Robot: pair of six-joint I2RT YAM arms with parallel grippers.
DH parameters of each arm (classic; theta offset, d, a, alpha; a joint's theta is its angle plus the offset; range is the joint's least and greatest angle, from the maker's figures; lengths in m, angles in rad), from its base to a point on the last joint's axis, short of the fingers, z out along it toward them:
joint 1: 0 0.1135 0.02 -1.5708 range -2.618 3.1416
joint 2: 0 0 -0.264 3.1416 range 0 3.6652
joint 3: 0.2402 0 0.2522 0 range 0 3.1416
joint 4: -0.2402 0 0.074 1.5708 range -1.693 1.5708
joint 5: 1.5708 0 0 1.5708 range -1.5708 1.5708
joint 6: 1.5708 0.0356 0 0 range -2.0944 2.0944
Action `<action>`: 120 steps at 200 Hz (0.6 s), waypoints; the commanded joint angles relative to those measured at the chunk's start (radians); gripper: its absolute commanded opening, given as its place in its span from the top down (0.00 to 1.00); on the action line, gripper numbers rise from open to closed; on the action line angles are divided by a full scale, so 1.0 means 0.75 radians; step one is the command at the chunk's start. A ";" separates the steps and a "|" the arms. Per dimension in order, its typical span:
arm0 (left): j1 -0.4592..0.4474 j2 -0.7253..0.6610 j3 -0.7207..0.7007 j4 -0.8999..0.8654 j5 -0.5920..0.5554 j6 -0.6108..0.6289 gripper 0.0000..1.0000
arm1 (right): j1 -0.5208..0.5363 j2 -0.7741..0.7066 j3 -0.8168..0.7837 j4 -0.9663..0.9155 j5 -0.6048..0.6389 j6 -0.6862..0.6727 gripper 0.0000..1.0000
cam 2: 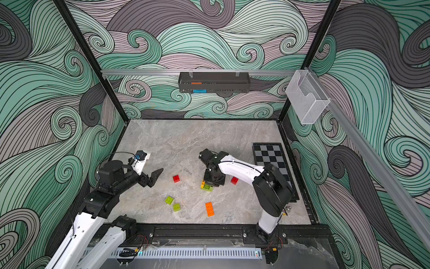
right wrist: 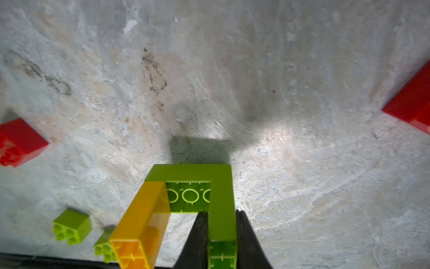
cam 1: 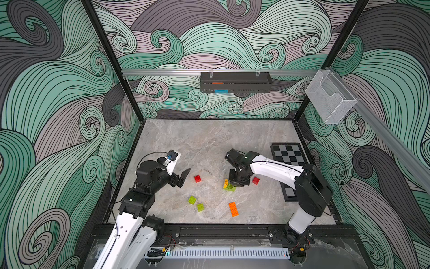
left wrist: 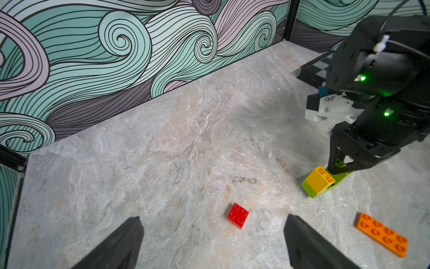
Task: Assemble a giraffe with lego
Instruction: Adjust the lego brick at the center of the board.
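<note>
Two lime bricks and long orange brick sit nearest on surface. Just behind, half-built giraffe flipped legs-up, right claw pinching its lime leg, yellow leg free. Red brick left of it, another red brick right. Left claw spread wide, holding nothing. Chessboard far right.

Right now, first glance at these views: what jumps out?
The right gripper is clamped on the lime leg of a half-built giraffe, lime with one yellow leg, mid-table. The left gripper hangs wide open by a red brick. Nearer the front edge lie two loose lime bricks and a long orange brick.
</note>
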 commanded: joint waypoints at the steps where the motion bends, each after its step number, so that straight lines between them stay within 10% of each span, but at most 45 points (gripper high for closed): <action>1: -0.008 0.072 0.119 0.007 0.162 -0.076 0.01 | -0.105 -0.170 -0.071 0.236 -0.260 0.010 1.00; 65: -0.010 0.467 0.438 0.154 0.623 -0.240 0.01 | -0.434 -0.439 -0.110 0.539 -0.828 0.023 1.00; 120: -0.017 0.619 0.546 0.434 1.008 -0.258 0.01 | -0.571 -0.516 -0.243 1.194 -1.195 0.425 1.00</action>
